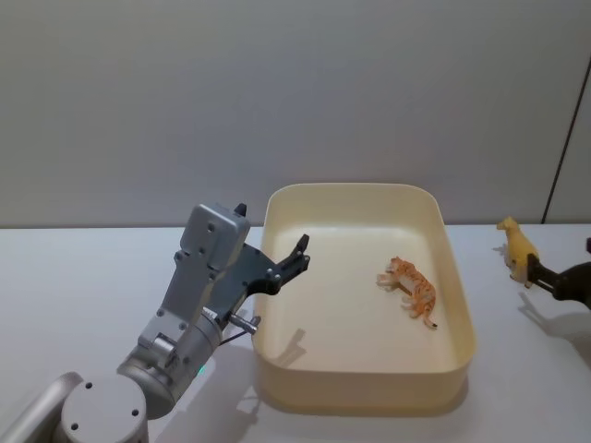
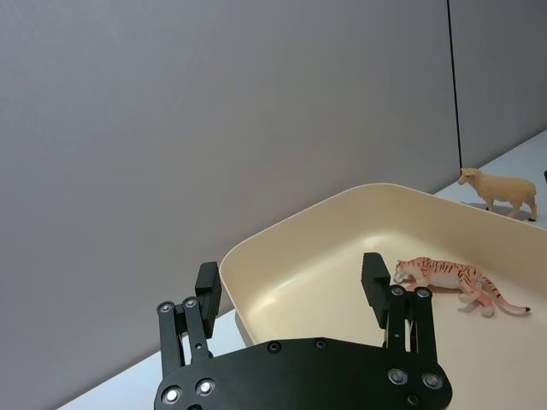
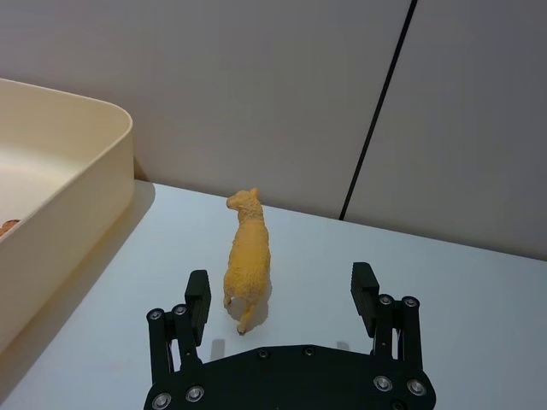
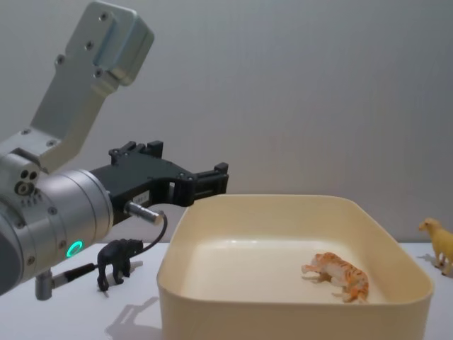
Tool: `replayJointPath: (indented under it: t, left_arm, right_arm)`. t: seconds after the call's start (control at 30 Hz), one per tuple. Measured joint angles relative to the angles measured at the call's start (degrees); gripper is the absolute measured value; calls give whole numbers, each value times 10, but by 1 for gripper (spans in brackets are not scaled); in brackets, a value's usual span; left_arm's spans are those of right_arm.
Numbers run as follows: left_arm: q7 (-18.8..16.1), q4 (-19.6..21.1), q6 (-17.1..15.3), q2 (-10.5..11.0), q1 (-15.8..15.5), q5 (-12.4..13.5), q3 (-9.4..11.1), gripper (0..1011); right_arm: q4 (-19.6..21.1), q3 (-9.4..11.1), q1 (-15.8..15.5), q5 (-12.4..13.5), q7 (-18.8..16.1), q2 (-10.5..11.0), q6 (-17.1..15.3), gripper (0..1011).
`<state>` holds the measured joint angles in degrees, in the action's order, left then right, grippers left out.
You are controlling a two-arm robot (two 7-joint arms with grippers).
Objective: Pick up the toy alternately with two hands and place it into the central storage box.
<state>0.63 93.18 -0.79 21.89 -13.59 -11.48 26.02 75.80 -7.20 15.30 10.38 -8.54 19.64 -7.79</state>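
A plain grey wall (image 1: pixel 277 92) backs a pale, matte table (image 1: pixel 74 277), and the central storage box (image 1: pixel 360 388), a smooth cream-yellow plastic tub with rounded corners, sits in the middle of it. An orange striped tiger (image 1: pixel 411 288) of hard moulded plastic lies on its side on the tub floor, ahead of and below the left gripper (image 2: pixel 291 273). That gripper hovers over the left side of the tub rim with its short black fingers spread and nothing between them. Its silver cylindrical arm (image 4: pixel 49 212) carries a lit green ring light (image 4: pixel 73 248), and a small black animal figure (image 4: pixel 119 258) stands on the table beneath it, outside the tub. The right gripper (image 3: pixel 280 280) is low over the table beyond the tub's other side, fingers spread wide. The yellow sheep toy (image 3: pixel 248 256) stands upright facing away from it, with its hindquarters just inside the opening and closer to one finger than the other. By the look of it, the step in hand is the right hand's pick, at the approach stage. The next move would call for centring on the narrow, woolly-textured body, reaching further forward and closing on its flanks. The toy would then need lifting over the tub wall before release.
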Motion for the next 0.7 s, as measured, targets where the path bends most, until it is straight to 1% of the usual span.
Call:
replayJointPath:
  t: [0.1,0.13,0.2,0.33,0.37,0.4,0.57,0.7]
  left_arm:
    - [0,0,0,0,0,0,0,1001]
    - [0,0,0,0,0,0,0,1001]
    - [0,0,0,0,0,0,0,1002]
    - [0,0,0,0,0,0,0,1001]
    - [0,0,0,0,0,0,0,1001]
    - [0,0,0,0,0,0,0,1001]
    - [0,0,0,0,0,0,0,1001]
    - [0,0,0,0,0,0,0,1001]
  right_arm:
    - [-20,-5,14,-6,-1,-7,5,1001]
    - [-36,-9,24,-10,-2,-12,8,1001]
    - [-49,-13,33,-14,-2,-16,11,1001]
    - [-93,-23,60,-25,-3,-30,20,1001]
    - [-93,-23,60,-25,-3,-30,20,1001]
    - [-109,-27,70,-28,-3,-35,23,1001]
    - [-156,-38,98,-39,0,-50,33,1001]
    - [-176,-42,110,-43,2,-56,37,933]
